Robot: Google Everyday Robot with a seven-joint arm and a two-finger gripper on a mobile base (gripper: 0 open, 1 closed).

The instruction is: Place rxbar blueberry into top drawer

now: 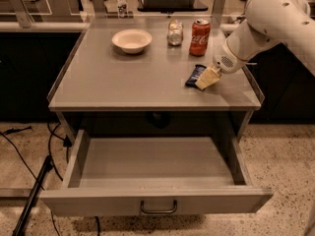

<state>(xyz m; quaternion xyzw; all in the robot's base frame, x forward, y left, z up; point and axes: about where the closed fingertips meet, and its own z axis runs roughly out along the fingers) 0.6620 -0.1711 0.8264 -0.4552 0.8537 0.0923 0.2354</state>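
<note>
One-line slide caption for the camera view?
The gripper sits at the rxbar blueberry on the table; the top drawer stands open below.

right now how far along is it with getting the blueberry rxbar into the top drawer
Done: the top drawer is pulled open and nothing lies in it. In hand: the gripper is down at the rxbar blueberry, which is on the table near its right edge, in front of the red can. Left: lift the bar, carry it over the open drawer and let it go inside.
</note>
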